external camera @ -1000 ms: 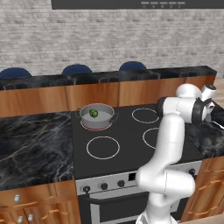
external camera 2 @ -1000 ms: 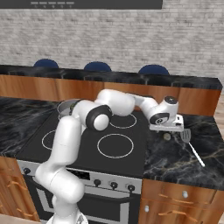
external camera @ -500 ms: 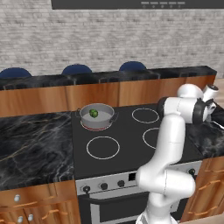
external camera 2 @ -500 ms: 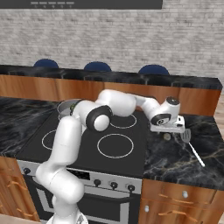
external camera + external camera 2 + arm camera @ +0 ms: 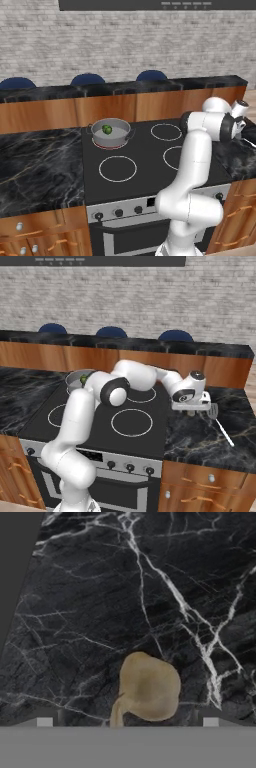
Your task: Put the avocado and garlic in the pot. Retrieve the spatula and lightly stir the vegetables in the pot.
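The garlic (image 5: 148,687), a pale beige lump, lies on the black marble counter right of the stove. My gripper (image 5: 127,722) hangs open just above it, one fingertip on each side and neither touching. From the right base view the gripper (image 5: 194,412) points down at the counter. The light-grey spatula (image 5: 215,412) lies flat just to its right, handle running toward the front edge. The grey pot (image 5: 110,133) stands on the back left burner with the green avocado (image 5: 106,129) inside. In the right base view my arm partly hides the pot (image 5: 76,377).
The black stovetop (image 5: 145,160) has four ringed burners, and its edge (image 5: 15,552) shows beside the garlic. Black marble counter (image 5: 35,165) flanks it on both sides. A raised wooden ledge (image 5: 215,363) with blue stools behind runs along the back.
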Robot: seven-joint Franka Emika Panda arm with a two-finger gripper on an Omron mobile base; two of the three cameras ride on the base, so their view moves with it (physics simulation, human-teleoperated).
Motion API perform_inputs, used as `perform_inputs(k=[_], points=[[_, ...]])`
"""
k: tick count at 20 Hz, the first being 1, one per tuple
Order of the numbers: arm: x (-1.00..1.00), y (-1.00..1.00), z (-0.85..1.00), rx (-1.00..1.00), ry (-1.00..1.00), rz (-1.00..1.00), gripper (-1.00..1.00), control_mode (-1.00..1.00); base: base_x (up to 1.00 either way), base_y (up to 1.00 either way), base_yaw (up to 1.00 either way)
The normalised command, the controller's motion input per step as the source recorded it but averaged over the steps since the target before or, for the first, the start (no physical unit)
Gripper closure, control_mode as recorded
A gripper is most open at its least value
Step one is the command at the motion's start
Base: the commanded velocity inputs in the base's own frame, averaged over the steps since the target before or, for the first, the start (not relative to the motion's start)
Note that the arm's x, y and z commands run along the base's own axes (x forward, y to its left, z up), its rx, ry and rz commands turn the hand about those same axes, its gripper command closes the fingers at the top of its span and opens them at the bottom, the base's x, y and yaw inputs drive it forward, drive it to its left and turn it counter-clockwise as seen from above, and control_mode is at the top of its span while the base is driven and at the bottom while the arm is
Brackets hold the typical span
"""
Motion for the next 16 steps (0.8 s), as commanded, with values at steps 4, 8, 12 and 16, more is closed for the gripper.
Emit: perform_inputs(k=[4,8,12,16], points=[[0.06,0.0,-0.18,0.0,0.02,0.05,-1.0,-1.0,0.0,0.0,0.0],[0.19,0.0,0.0,0.0,0.01,0.05,-1.0,-1.0,0.0,0.0,0.0],[0.07,0.0,-0.01,0.0,0.01,0.05,-1.0,-1.0,0.0,0.0,0.0],[0.03,0.0,-0.13,0.0,0.0,0.04,-1.0,-1.0,0.0,0.0,0.0]])
